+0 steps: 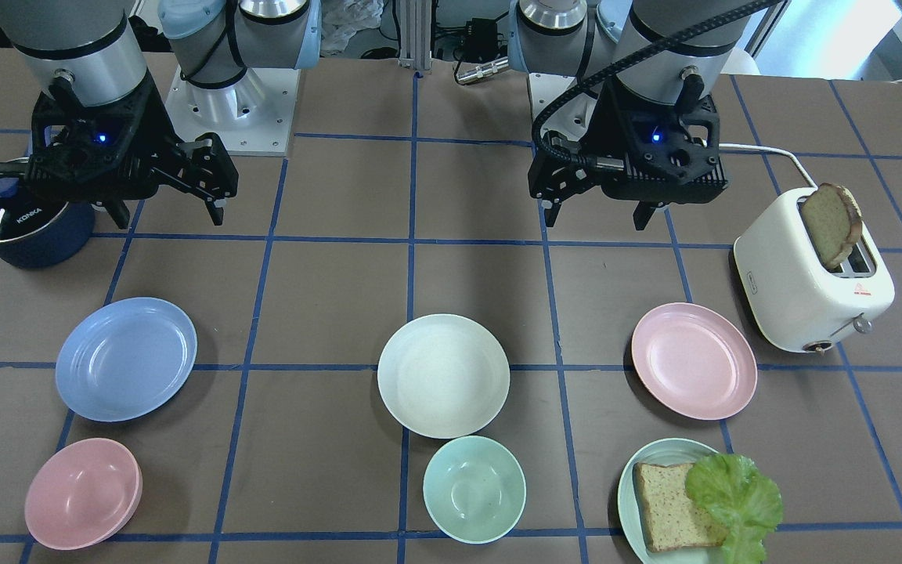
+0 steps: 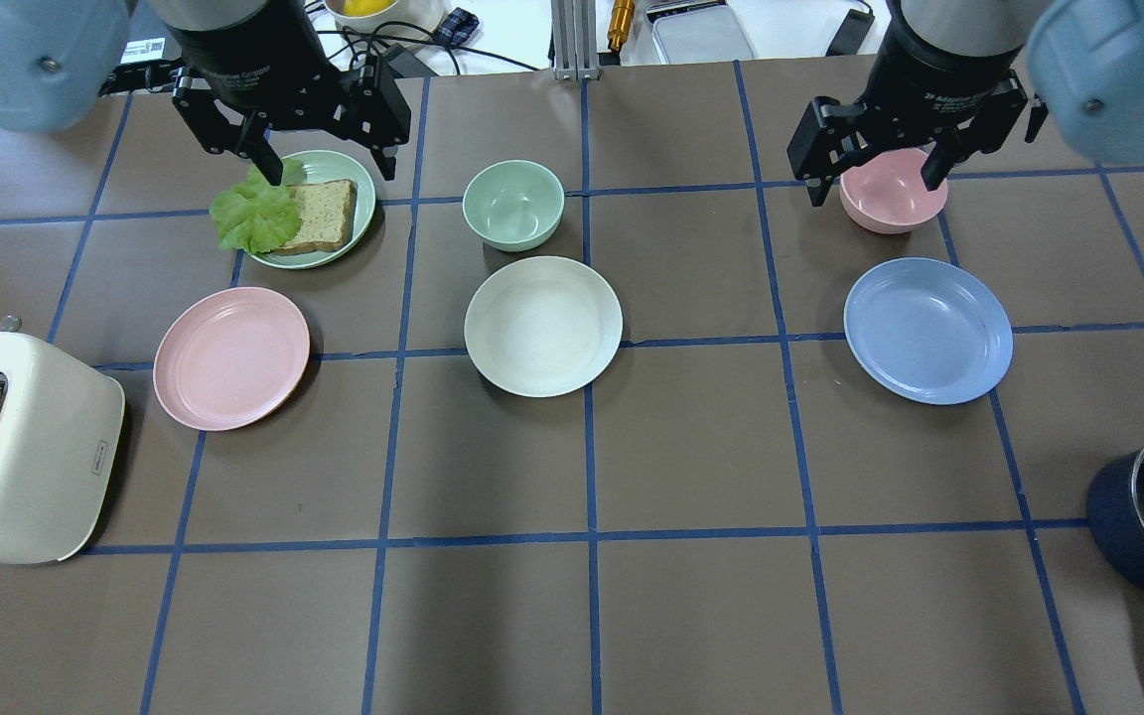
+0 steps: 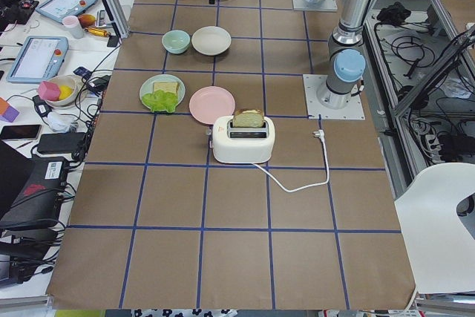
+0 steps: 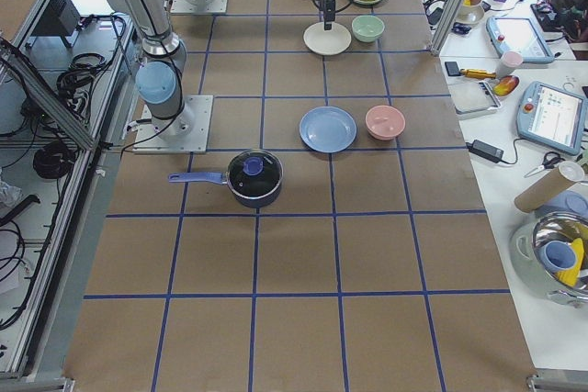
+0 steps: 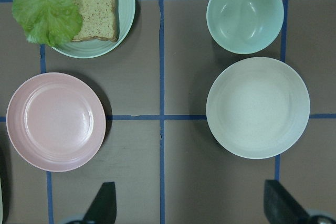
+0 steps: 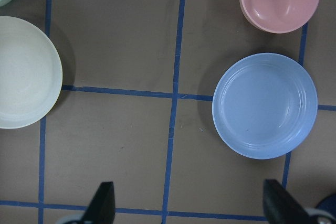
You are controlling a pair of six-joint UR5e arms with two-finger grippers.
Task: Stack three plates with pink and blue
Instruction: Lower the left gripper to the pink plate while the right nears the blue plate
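Three plates lie apart on the brown table. The blue plate is on my right side. The cream-white plate is in the middle. The pink plate is on my left side. My left gripper is open and empty, held high above the table between the pink and cream-white plates. My right gripper is open and empty, held high beside the blue plate.
A pink bowl and a green bowl sit at the far edge. A pale green plate holds bread and lettuce. A white toaster with bread stands beside the pink plate. A dark lidded pot stands near my right side.
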